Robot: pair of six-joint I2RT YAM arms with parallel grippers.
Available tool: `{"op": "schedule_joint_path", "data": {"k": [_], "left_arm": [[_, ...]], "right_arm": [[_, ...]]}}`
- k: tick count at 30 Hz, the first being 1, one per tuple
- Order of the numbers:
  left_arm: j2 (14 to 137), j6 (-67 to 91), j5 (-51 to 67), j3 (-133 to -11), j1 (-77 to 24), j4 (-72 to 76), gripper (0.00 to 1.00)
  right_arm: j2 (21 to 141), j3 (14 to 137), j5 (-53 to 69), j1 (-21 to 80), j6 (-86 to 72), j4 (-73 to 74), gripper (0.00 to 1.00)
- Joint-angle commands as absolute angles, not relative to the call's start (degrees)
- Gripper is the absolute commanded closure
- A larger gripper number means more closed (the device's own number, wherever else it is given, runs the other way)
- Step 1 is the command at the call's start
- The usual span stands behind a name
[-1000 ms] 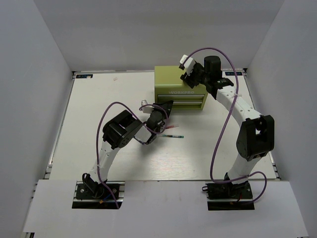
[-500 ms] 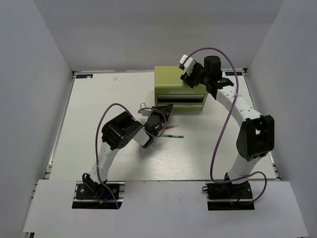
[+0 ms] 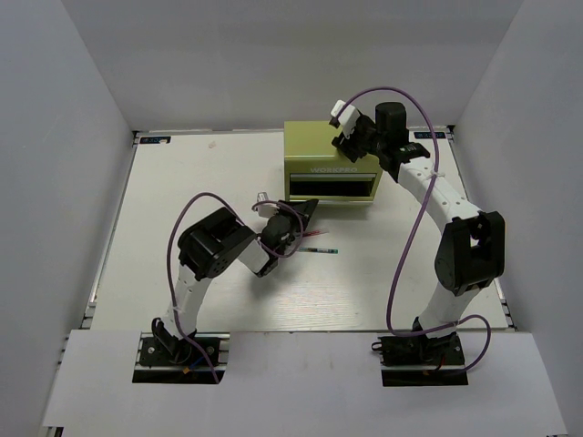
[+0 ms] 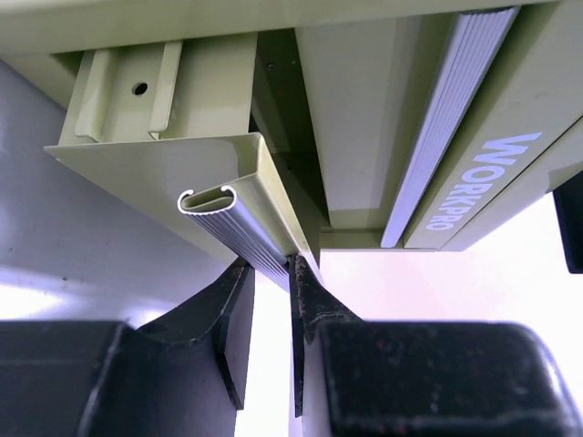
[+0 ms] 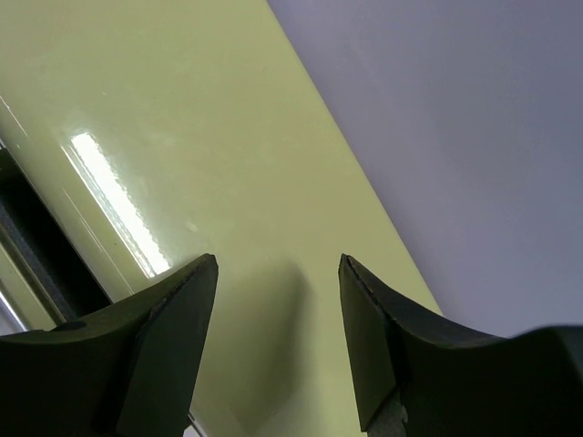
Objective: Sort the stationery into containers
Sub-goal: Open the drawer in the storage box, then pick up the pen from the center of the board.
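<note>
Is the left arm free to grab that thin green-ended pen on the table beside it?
Probably not yet. The left fingers are clamped on the drawer handle, so they would have to let go first. The pen lies close by with nothing on top of it.

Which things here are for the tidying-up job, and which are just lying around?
For the job:
- green tool chest
- its drawer handle, pinched by the left tool
- red pen
- green pen
- right tool, open, at the chest top

Just there:
- white table
- purple cables
</note>
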State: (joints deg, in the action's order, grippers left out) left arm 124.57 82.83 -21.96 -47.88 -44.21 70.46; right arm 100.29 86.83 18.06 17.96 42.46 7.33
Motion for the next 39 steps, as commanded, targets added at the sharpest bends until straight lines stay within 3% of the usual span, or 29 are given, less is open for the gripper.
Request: {"op": "schedule_joint_path", "data": {"k": [1, 3, 4, 5, 6, 8, 10, 20, 24, 26, 30, 33, 36, 39], "left_arm": [[119.9, 81.4, -22.4, -46.8, -43.9, 67.0, 0.83], [119.4, 80.9, -22.4, -47.5, -43.9, 65.3, 0.78], [119.4, 80.9, -22.4, -48.2, -43.9, 63.9, 0.72], [118.7, 80.9, -22.4, -48.2, -43.9, 63.3, 0.63], [118.7, 80.3, -22.4, -48.7, -43.9, 62.7, 0.48], [117.9, 79.7, -22.4, -48.7, -43.9, 61.9, 0.33], [117.3, 79.2, -21.9, -48.7, -43.3, 61.9, 0.30], [108.3, 75.1, -12.8, -48.0, -43.4, 56.9, 0.30], [99.3, 75.1, -5.0, -44.8, -43.4, 41.7, 0.31], [91.7, 73.8, -4.4, -43.3, -43.4, 33.7, 0.34], [78.5, 72.2, -6.1, -38.4, -43.3, 18.0, 0.38], [71.8, 72.2, -8.2, -35.7, -42.6, 10.4, 0.51], [65.5, 72.2, -13.5, -36.0, -42.1, -6.2, 0.73], [63.3, 72.2, -16.4, -37.4, -42.1, -20.5, 0.77]], "right_arm": [[102.0, 87.1, 17.1, 17.7, 42.2, 13.9, 0.37], [102.1, 87.2, 16.9, 17.7, 42.1, 13.8, 0.35], [102.0, 87.1, 16.9, 17.5, 42.1, 14.1, 0.29], [102.0, 87.1, 17.0, 17.7, 42.1, 14.0, 0.26], [101.7, 87.2, 17.1, 17.8, 41.9, 14.0, 0.23], [101.3, 86.8, 17.5, 17.7, 41.7, 14.1, 0.19], [100.2, 86.2, 18.3, 17.5, 41.6, 14.0, 0.19], [86.8, 74.4, 23.7, 17.1, 46.2, 14.5, 0.25], [79.2, 69.6, 29.7, 16.6, 49.2, 17.8, 0.34], [77.5, 66.6, 36.2, 16.8, 52.4, 21.5, 0.42], [74.4, 63.5, 44.3, 17.4, 57.7, 27.9, 0.47], [76.4, 64.0, 47.4, 18.4, 59.1, 33.1, 0.51], [78.9, 60.8, 47.5, 21.3, 62.8, 38.1, 0.51], [79.7, 55.2, 44.7, 25.6, 61.9, 32.5, 0.44]]}}
